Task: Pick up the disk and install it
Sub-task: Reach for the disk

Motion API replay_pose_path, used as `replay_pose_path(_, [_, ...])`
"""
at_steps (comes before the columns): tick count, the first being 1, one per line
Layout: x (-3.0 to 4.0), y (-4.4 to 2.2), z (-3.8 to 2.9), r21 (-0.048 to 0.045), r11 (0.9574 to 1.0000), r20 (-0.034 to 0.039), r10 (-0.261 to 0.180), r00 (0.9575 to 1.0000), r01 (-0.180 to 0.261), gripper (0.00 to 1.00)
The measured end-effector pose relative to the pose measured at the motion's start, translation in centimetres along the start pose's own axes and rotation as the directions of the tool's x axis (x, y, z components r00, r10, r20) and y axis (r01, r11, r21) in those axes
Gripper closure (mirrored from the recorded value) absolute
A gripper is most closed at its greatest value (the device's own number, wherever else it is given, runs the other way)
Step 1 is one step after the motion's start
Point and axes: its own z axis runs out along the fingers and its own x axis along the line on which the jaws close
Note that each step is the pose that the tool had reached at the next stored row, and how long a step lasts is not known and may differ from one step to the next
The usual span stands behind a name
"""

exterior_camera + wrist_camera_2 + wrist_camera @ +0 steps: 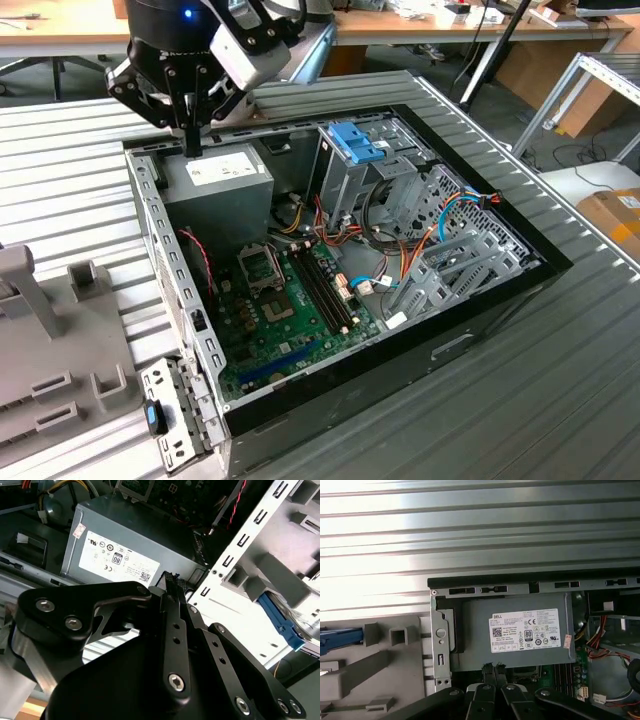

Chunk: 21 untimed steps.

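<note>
Empty tool (190,148), closed narrow, hangs over the power supply (215,175) in the open case (455,340). Disk (281,623) lies outside on a grey holder (267,572); pickup and install both remain.

Wooden desks (60,42) behind ribbed metal tabletop (60,170)

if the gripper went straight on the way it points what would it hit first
Most likely the power-supply box, near its edge; the gripper points down at it, though depth is unclear.
</note>
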Motion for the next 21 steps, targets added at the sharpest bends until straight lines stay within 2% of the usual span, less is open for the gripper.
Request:
replay_pose_path(5, [0.73,-0.05,-0.01,-0.0001,1.0000,0.0000,0.000,1.0000,0.000,0.89])
replay_pose_path(21, [1.97,-0.15,-0.04,0.0000,1.0000,0.0000,0.000,1.0000,0.000,0.89])
